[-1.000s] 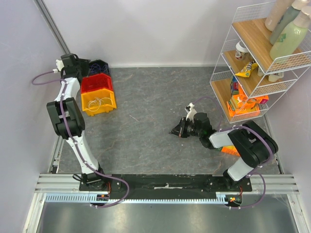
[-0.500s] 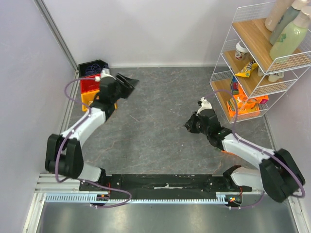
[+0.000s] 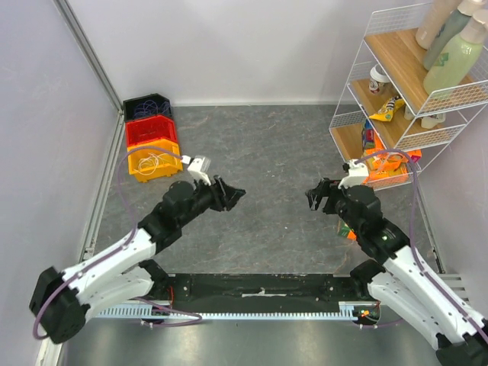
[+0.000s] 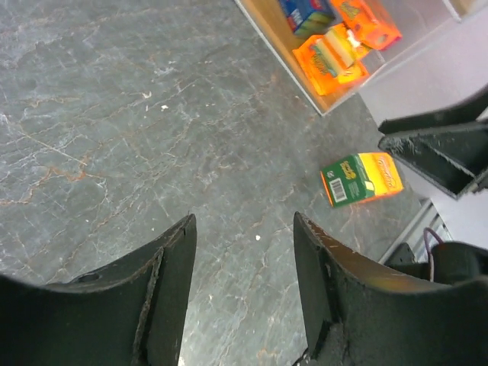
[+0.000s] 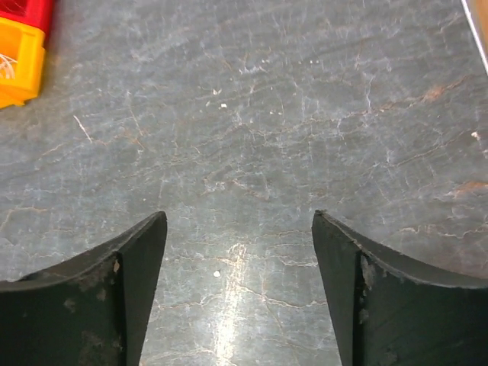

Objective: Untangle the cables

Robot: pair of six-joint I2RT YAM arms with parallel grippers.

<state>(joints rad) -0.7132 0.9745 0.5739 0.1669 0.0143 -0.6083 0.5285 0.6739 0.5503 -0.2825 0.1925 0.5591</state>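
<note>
A thin white cable [image 3: 156, 162] lies coiled in the yellow bin [image 3: 174, 162] at the back left; a bit of the cable [image 5: 6, 67] also shows at the right wrist view's left edge. Purple cables run along both my arms. My left gripper [image 3: 231, 196] hangs open over the bare middle of the table, nothing between its fingers [image 4: 174, 259]. Facing it from the right, my right gripper [image 3: 318, 196] is wide open and empty over bare stone, and in its own view the gripper [image 5: 239, 215] has only table between its tips.
A red bin [image 3: 150, 131] and a dark blue bin [image 3: 149, 107] stand behind the yellow one. A wire shelf rack [image 3: 381, 122] with packets and bottles fills the right side. A green and orange box [image 4: 360, 177] lies on the table below it, near the right arm.
The left arm has swung from the bins at the back left to the table's middle. The right gripper has opened from shut and drifted a little to the right.
</note>
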